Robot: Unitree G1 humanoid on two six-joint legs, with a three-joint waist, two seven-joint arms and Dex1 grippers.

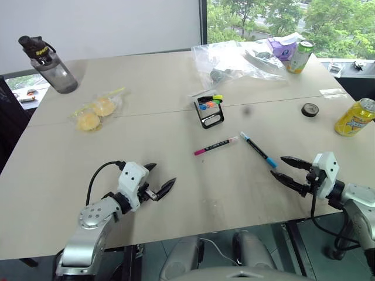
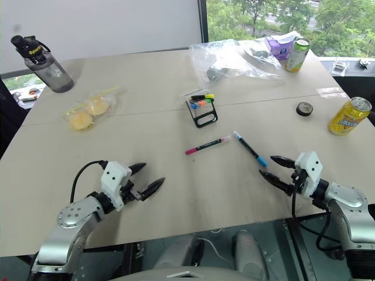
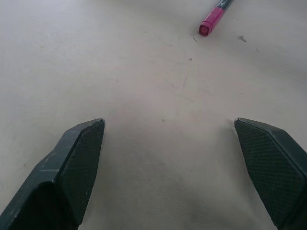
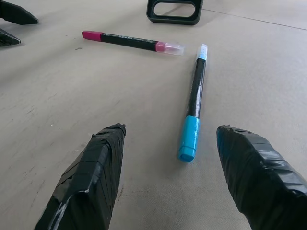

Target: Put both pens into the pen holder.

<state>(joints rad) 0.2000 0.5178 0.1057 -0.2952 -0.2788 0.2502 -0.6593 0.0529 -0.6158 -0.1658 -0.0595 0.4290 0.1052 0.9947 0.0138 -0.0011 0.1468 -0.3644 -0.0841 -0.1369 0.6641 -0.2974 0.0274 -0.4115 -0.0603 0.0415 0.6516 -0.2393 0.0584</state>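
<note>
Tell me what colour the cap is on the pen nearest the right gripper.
Light blue, on the dark-barrelled pen; the right wrist view shows it best.

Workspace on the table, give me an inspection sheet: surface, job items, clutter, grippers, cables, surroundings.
Surface: pale table, a seam running across it.
Job's things: magenta pen and blue pen lie flat, apart, in front of the pen holder; neither is in it. Colourful caps show at the holder's top.
Clutter: water bottle, bagged buns, clear plastic bag, green can, yellow can, black tape roll.
Grippers: left gripper open, empty, above the table; right gripper open, empty, near the blue pen's end.
Cables: black cable looped at the left wrist; another at the right wrist.
Surroundings: window with trees behind.
</note>
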